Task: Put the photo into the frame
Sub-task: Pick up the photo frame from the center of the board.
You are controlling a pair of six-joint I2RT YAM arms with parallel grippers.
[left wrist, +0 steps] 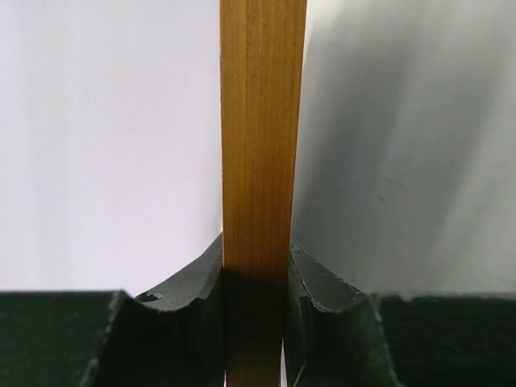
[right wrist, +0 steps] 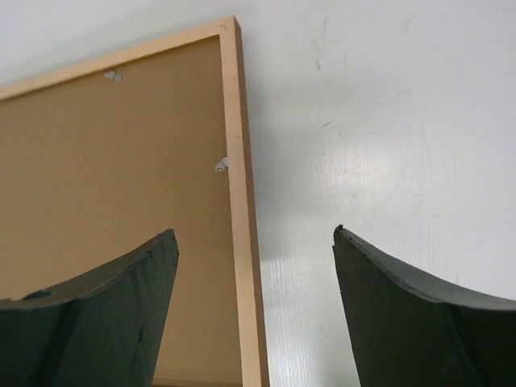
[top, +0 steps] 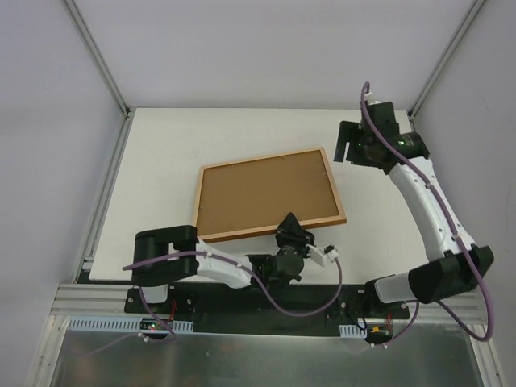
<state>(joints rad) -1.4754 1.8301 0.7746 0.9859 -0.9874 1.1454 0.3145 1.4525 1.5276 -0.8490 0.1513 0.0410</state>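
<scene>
Left gripper point(left wrist: 256, 262) clamps the near rail of the thin orange-brown wooden frame point(top: 262, 158) held tilted above the bench, brown fibreboard backing point(top: 266, 193) up; right gripper point(right wrist: 256, 242) hovers wide open over its far-right corner, probably to free the small tabs point(right wrist: 222, 164); photo unseen

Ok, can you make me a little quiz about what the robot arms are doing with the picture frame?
1. True or false: the right gripper is squeezing the frame.
2. Which one clamps the frame's near edge? A: left gripper. B: right gripper. C: neither.
3. Fill in: the board sitting inside the frame is ____ in colour.
Key: 1 false, it is open; 2 A; 3 brown.
</scene>
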